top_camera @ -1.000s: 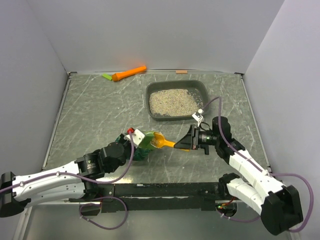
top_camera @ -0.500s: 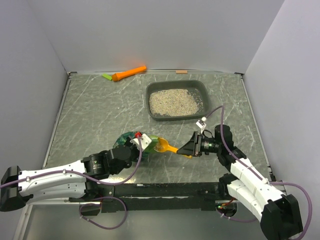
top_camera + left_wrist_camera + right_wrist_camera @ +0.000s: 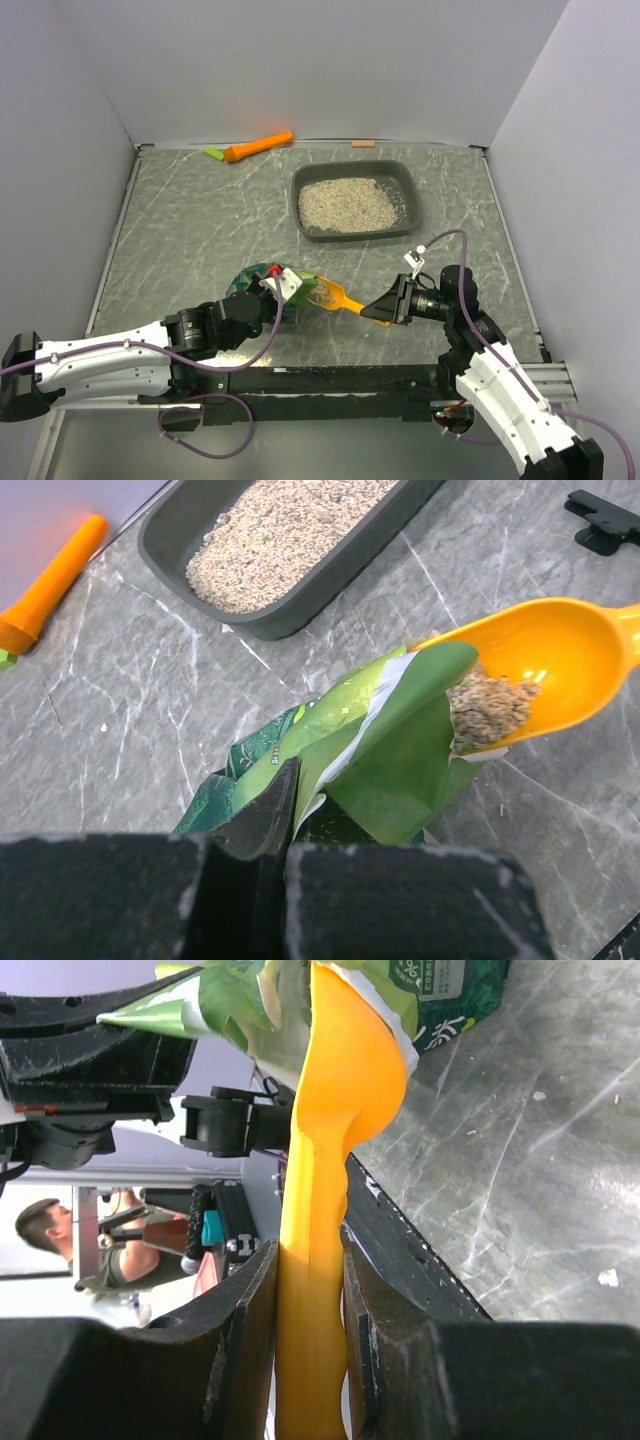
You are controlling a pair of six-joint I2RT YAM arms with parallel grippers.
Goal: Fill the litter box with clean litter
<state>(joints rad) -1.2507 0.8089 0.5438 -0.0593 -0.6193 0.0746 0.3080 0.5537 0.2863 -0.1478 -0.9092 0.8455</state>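
Nearest the arm bases, the left hand (image 3: 283, 286) is shut tight on the torn top edge of a green bag (image 3: 252, 277), pinching the foil so that the mouth stands open and tilted toward the right. The bag rests on the marbled grey desk (image 3: 190, 220) near its front edge. From the right side, the right hand (image 3: 386, 305) is clamped on the handle of an orange scoop (image 3: 336, 295), both fingers pressed against the handle's sides. The scoop's bowl sits at the bag's mouth, touching the light green inner flap, and the left wrist view shows a small heap of beige granules in the bowl next to that flap. Farther back and right of centre stands the litter box (image 3: 352, 236), a shallow dark grey tray, well apart from the bag and scoop. The clean litter (image 3: 345, 205) covers most of its floor in a loose speckled layer. Against the far wall, to the left, lies an orange toy carrot (image 3: 258, 147) with a green tip.
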